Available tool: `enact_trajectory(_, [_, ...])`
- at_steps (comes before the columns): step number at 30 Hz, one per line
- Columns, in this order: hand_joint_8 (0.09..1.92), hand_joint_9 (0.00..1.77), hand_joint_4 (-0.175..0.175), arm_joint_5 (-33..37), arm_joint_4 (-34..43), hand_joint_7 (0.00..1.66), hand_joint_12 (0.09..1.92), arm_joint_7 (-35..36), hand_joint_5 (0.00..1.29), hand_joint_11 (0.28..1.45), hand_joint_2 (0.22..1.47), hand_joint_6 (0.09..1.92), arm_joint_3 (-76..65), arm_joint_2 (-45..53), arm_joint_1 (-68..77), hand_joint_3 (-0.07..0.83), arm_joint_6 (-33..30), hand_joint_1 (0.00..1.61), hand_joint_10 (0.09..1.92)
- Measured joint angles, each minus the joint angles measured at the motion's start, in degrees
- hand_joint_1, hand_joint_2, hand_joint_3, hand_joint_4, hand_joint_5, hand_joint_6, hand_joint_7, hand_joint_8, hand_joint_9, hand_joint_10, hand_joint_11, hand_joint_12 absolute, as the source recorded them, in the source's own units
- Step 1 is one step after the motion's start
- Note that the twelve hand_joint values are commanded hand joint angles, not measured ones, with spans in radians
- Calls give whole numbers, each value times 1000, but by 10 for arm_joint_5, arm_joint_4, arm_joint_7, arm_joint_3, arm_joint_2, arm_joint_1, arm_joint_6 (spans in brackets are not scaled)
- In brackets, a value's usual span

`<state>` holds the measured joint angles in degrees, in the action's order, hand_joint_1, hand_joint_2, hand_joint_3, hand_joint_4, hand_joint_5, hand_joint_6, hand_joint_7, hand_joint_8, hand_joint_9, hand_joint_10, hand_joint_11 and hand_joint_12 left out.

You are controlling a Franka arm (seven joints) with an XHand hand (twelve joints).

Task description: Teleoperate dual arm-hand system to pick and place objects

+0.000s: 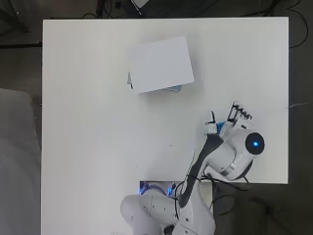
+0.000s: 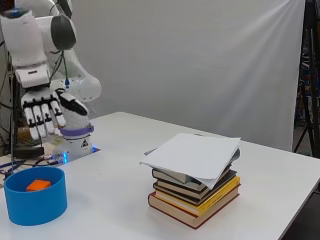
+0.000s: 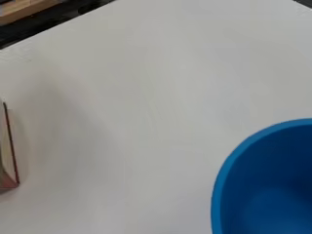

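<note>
A blue round bowl stands near the table's front left in the side view, with a small orange block lying inside it. The hand hangs above the bowl, fingers straight and pointing down, holding nothing. From overhead the hand and the arm cover almost all of the bowl; only a sliver of blue shows. The wrist view shows the bowl's blue rim close by on the white table.
A stack of several books topped by a white sheet sits mid-table, a corner of it showing in the wrist view. The arm's base stands behind the bowl. The table's right edge lies near the hand.
</note>
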<state>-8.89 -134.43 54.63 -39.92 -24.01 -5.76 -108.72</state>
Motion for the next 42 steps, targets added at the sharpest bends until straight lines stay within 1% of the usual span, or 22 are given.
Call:
enact_trajectory(1, [87,413,35,-6,1,305,87,-5,197,435,1064,87,25,-21,-5,0,15,0,87])
enact_trajectory(3, [87,469,46,-14,15,354,87,-8,258,443,1066,87,75,-61,-12,0,41,12,87])
enact_trajectory(5, [87,528,50,-16,47,398,87,5,299,452,1068,87,112,-85,-13,0,59,42,87])
enact_trajectory(7, [87,534,50,-16,84,392,87,17,302,455,1060,87,129,-89,-14,-4,84,63,87])
enact_trajectory(10, [87,485,46,-11,122,341,87,9,301,455,1051,87,149,-89,-16,-6,120,86,87])
enact_trajectory(12, [87,510,42,-2,127,397,87,4,307,455,1057,87,181,-103,-15,-2,146,89,87])
enact_trajectory(15, [87,503,23,15,130,406,87,-13,299,433,1059,87,254,-132,-11,-1,180,113,87])
enact_trajectory(18, [87,486,4,33,152,393,87,-30,294,416,1062,87,338,-140,-3,0,221,149,87])
enact_trajectory(21, [87,463,6,55,165,370,87,-43,310,404,1067,87,401,-137,3,1,250,212,87])
enact_trajectory(26, [87,439,16,58,172,353,87,-51,344,393,1067,87,408,-127,3,0,260,241,87])
enact_trajectory(31, [87,446,15,49,175,358,87,-54,361,401,1074,87,425,-114,5,3,264,239,87])
enact_trajectory(35, [87,486,18,43,154,408,87,-56,387,416,1073,87,431,-110,5,0,250,212,87])
enact_trajectory(38, [87,512,19,36,163,438,87,-58,395,431,1058,87,440,-98,6,-5,247,188,87])
enact_trajectory(40, [87,516,22,32,167,442,87,-55,390,437,1055,87,443,-102,7,-5,247,171,87])
enact_trajectory(42, [87,510,26,32,155,436,87,-49,384,440,1056,87,443,-112,9,-4,247,165,87])
